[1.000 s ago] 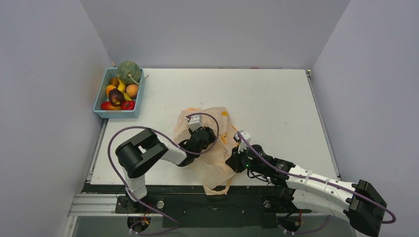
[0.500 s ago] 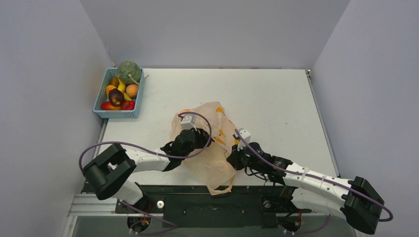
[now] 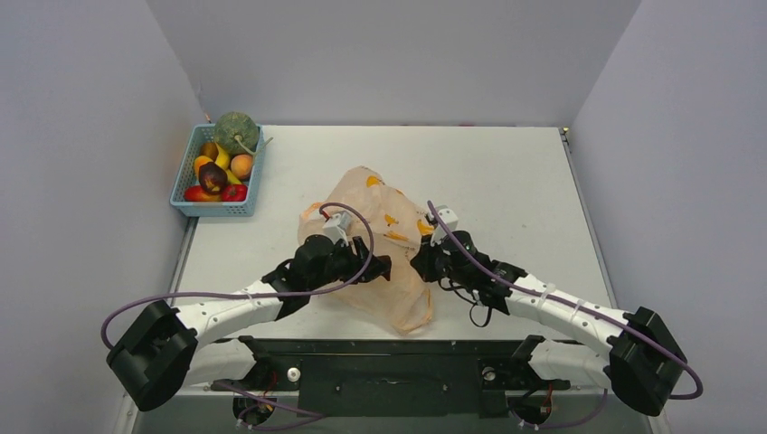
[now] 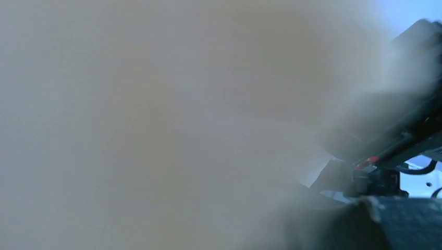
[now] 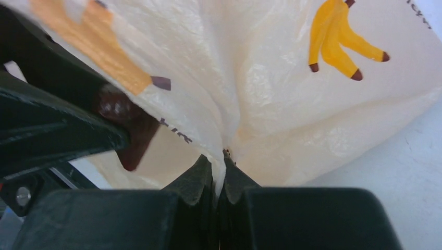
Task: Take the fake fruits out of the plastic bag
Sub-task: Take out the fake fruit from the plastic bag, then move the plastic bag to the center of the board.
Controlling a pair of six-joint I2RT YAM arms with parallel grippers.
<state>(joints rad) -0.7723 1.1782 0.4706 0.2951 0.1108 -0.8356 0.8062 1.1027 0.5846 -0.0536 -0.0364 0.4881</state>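
The right pincer [image 5: 219, 162] is pinched tight on a fold of the plastic bag [image 3: 375, 203], bunched by the middle of the desk's [image 3: 506, 181] near edge. The left pincer [image 3: 378, 268] sits against the bag's left side, and whether it grips cannot be told. The fake fruits [image 3: 220, 170] fill a blue basket [image 3: 213, 209] at the far left corner.

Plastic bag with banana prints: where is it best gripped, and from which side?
Probably a gathered fold on the right flank of the thin, crinkly peach-orange plastic bag, approached from the right. The limp film bunches into ridges there; the right gripper pinches one, jaws shut.
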